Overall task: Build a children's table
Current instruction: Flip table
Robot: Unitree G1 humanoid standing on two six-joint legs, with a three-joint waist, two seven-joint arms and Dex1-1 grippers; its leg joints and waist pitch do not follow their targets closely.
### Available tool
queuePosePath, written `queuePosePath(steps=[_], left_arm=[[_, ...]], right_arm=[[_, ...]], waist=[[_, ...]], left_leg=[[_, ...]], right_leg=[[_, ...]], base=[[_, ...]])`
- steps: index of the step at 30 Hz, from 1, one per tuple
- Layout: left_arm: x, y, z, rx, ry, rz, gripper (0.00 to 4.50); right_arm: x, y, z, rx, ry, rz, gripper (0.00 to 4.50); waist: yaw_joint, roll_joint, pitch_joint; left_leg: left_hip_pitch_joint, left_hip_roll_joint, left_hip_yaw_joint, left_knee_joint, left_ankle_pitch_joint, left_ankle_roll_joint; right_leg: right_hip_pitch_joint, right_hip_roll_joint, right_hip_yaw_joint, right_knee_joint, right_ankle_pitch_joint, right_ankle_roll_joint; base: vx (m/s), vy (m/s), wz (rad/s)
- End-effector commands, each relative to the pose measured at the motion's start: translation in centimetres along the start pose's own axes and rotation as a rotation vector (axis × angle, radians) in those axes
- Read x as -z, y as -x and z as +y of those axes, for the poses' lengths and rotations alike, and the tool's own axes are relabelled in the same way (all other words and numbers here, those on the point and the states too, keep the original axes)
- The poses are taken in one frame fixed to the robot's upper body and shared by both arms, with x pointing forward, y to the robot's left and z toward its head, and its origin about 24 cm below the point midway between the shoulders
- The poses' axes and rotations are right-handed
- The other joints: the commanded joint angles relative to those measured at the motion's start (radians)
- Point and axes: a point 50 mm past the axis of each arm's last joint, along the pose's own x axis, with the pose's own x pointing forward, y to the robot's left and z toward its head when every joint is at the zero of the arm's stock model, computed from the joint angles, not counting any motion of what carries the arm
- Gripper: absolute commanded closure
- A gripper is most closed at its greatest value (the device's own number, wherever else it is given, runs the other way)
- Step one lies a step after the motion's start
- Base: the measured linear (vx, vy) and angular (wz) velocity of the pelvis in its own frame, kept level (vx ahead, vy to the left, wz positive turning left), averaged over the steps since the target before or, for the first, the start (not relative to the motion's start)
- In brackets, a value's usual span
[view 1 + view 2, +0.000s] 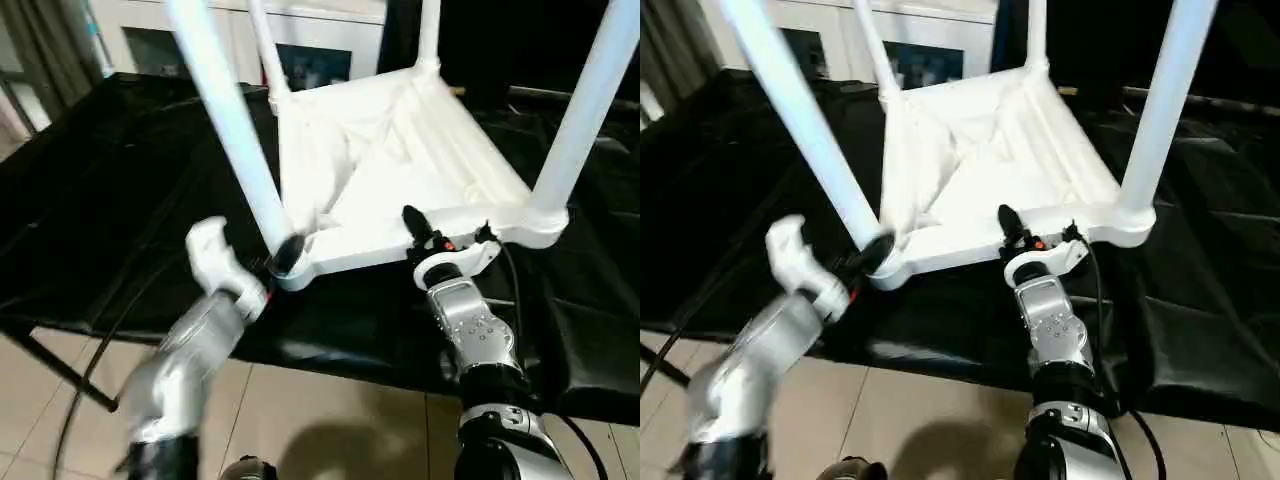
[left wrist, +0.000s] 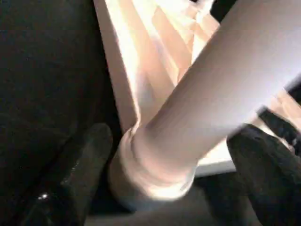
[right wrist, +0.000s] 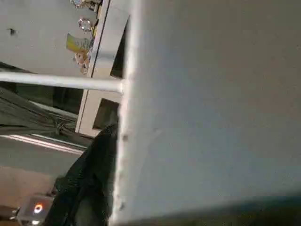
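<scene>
The children's table (image 1: 400, 170) lies upside down on a black-covered bench, ribbed underside up, with its white legs standing in the corner sockets. The near-left leg (image 1: 235, 130) leans toward me. My left gripper (image 1: 283, 252) straddles the base of that leg at its socket; in the left wrist view its fingers (image 2: 80, 165) stand on either side of the leg with gaps, so it is open. My right gripper (image 1: 420, 235) is at the near rim of the table top, one black finger lying over the rim, closed on it. The near-right leg (image 1: 590, 110) rises just beyond it.
The black cloth-covered bench (image 1: 100, 200) ends in a front edge right under my forearms, with tiled floor (image 1: 330, 420) below. A white cabinet with glass doors (image 1: 300, 50) stands behind the bench. A cable (image 1: 515, 290) loops beside my right wrist.
</scene>
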Motion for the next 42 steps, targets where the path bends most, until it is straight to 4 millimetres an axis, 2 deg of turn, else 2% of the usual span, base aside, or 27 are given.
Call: queuePosePath(steps=[1,2,4,6,9,13,14,15,16,19,22,23,24,25,30,32,33,34,37,40,42], left_arm=[[-0.2,1.3,1.6,-0.029,-0.020,0.013,0.00],[-0.2,2.0,2.1,-0.014,-0.086,0.044,0.00],[-0.2,2.3,2.2,-0.009,-0.112,0.052,0.00],[-0.2,2.6,2.2,0.025,-0.140,0.077,0.00],[-0.7,2.9,1.5,0.102,-0.235,0.098,0.00],[-1.5,2.5,-0.3,0.212,-0.388,0.079,0.00],[-2.0,2.0,-1.4,0.245,-0.468,0.044,0.00],[-2.0,2.0,-1.4,0.245,-0.468,0.044,0.00],[-2.4,1.6,-2.2,0.272,-0.509,0.017,0.00],[-3.1,1.1,-4.3,0.376,-0.535,-0.024,0.00],[-3.0,1.1,-6.1,0.479,-0.573,-0.014,0.00],[-2.9,1.0,-6.3,0.492,-0.577,-0.015,0.00],[-2.9,1.0,-6.5,0.501,-0.577,-0.013,0.00],[-2.6,0.9,-6.8,0.513,-0.596,-0.009,0.00],[-2.5,0.7,-6.8,0.500,-0.638,-0.007,0.00],[-2.9,0.4,-6.5,0.457,-0.667,-0.013,0.00],[-3.0,0.3,-6.3,0.437,-0.690,-0.013,0.00],[-3.3,0.0,-6.0,0.406,-0.717,-0.017,0.00],[-4.2,-0.4,-5.6,0.349,-0.763,-0.045,0.00],[-4.6,-0.6,-5.6,0.323,-0.790,-0.072,0.00],[-4.7,-0.6,-5.5,0.307,-0.824,-0.079,0.00]], right_arm=[[-3.8,0.2,-0.3,0.072,0.104,-0.146,2.30],[-4.2,0.3,-0.3,0.080,0.102,-0.166,2.32],[-4.4,0.3,-0.4,0.083,0.099,-0.173,2.32],[-4.6,0.3,-0.4,0.087,0.130,-0.174,2.32],[-4.8,0.4,-0.2,0.079,0.219,-0.163,2.32],[-5.2,0.7,0.2,0.080,0.339,-0.164,2.32],[-5.6,0.8,0.3,0.084,0.417,-0.172,2.32],[-5.6,0.8,0.3,0.084,0.417,-0.172,2.32],[-5.9,1.0,0.5,0.085,0.476,-0.179,2.32],[-6.6,1.2,0.9,0.097,0.569,-0.211,2.33],[-7.7,1.4,1.5,0.125,0.646,-0.270,2.33],[-7.8,1.4,1.5,0.133,0.657,-0.280,2.33],[-8.0,1.5,1.6,0.138,0.670,-0.286,2.33],[-8.3,1.5,1.9,0.141,0.713,-0.297,2.33],[-8.9,1.6,2.3,0.159,0.832,-0.306,2.33],[-9.3,1.7,2.8,0.155,0.910,-0.318,2.33],[-9.4,1.7,2.8,0.156,0.928,-0.313,2.33],[-9.5,1.6,2.9,0.156,0.945,-0.305,2.33],[-9.9,1.4,3.1,0.152,0.989,-0.282,2.33],[-10.1,1.4,3.3,0.139,1.038,-0.262,2.33],[-10.1,1.3,3.6,0.109,1.047,-0.245,2.33]], waist=[[-0.005,-0.003,-0.065],[-0.004,-0.003,-0.064],[-0.003,-0.001,-0.064],[0.001,-0.001,-0.061],[0.002,-0.010,-0.064],[0.001,-0.009,-0.063],[-0.001,-0.009,-0.064],[0.001,-0.010,-0.063],[0.002,-0.006,-0.063],[0.005,-0.008,-0.064],[0.005,-0.012,-0.065],[0.005,0.005,-0.066],[0.002,-0.004,-0.066],[0.004,-0.005,-0.066],[0.001,-0.006,-0.065],[0.000,-0.007,-0.064],[-0.002,-0.013,-0.063],[-0.002,-0.010,-0.062],[-0.006,-0.012,-0.063],[-0.017,-0.017,-0.066],[-0.019,-0.015,-0.067]], left_leg=[[0.053,0.063,-0.030,-0.075,-0.190,-0.030],[0.054,0.062,-0.030,-0.076,-0.195,-0.033],[0.055,0.063,-0.029,-0.081,-0.216,-0.047],[0.062,0.063,-0.028,-0.082,-0.245,-0.062],[0.050,0.063,-0.030,-0.086,-0.228,-0.062],[0.048,0.060,-0.028,-0.082,-0.197,-0.050],[0.048,0.060,-0.027,-0.082,-0.194,-0.051],[0.047,0.060,-0.029,-0.083,-0.193,-0.050],[0.049,0.061,-0.028,-0.082,-0.193,-0.054],[0.052,0.062,-0.028,-0.081,-0.188,-0.065],[0.051,0.058,-0.025,-0.078,-0.186,-0.059],[0.053,0.058,-0.027,-0.077,-0.189,-0.063],[0.053,0.057,-0.024,-0.077,-0.195,-0.068],[0.053,0.057,-0.025,-0.077,-0.204,-0.071],[0.053,0.057,-0.027,-0.080,-0.230,-0.088],[0.055,0.057,-0.028,-0.080,-0.241,-0.094],[0.054,0.056,-0.027,-0.080,-0.246,-0.092],[0.054,0.056,-0.028,-0.081,-0.250,-0.093],[0.057,0.055,-0.031,-0.082,-0.277,-0.098],[0.049,0.055,-0.031,-0.080,-0.255,-0.090],[0.047,0.054,-0.031,-0.078,-0.234,-0.080]], right_leg=[[0.012,-0.070,0.032,-0.087,-0.095,-0.135],[0.012,-0.070,0.032,-0.088,-0.099,-0.130],[0.009,-0.070,0.033,-0.089,-0.123,-0.115],[0.002,-0.071,0.036,-0.092,-0.146,-0.113],[0.011,-0.074,0.034,-0.088,-0.148,-0.108],[0.011,-0.075,0.036,-0.091,-0.142,-0.096],[0.011,-0.075,0.036,-0.089,-0.139,-0.097],[0.011,-0.074,0.036,-0.093,-0.145,-0.092],[0.010,-0.076,0.037,-0.092,-0.147,-0.090],[0.009,-0.074,0.036,-0.089,-0.142,-0.092],[0.010,-0.071,0.036,-0.086,-0.123,-0.094],[0.007,-0.071,0.037,-0.084,-0.124,-0.093],[0.007,-0.067,0.037,-0.088,-0.120,-0.089],[0.008,-0.068,0.038,-0.088,-0.123,-0.089],[0.009,-0.067,0.037,-0.091,-0.158,-0.074],[0.008,-0.067,0.037,-0.093,-0.178,-0.068],[0.007,-0.065,0.038,-0.095,-0.185,-0.067],[0.007,-0.067,0.038,-0.096,-0.197,-0.064],[0.007,-0.066,0.037,-0.098,-0.226,-0.059],[0.012,-0.067,0.036,-0.093,-0.175,-0.078],[0.014,-0.067,0.036,-0.092,-0.150,-0.083]], base=[[0.000,0.000,0.00],[0.000,0.000,0.00],[0.000,0.000,0.00],[0.000,0.000,0.00],[0.000,0.000,0.00],[0.000,0.000,0.00],[0.000,0.000,0.00],[0.000,0.000,0.00],[0.000,0.000,0.00],[0.000,0.000,0.00],[0.000,0.000,0.00],[0.000,0.000,0.00],[0.000,0.000,0.00],[0.000,0.000,0.00],[0.000,0.000,0.00],[0.000,0.000,0.00],[0.000,0.000,0.00],[0.000,0.000,0.00],[0.000,0.000,0.00],[0.000,0.000,0.00],[0.000,0.000,0.00]])
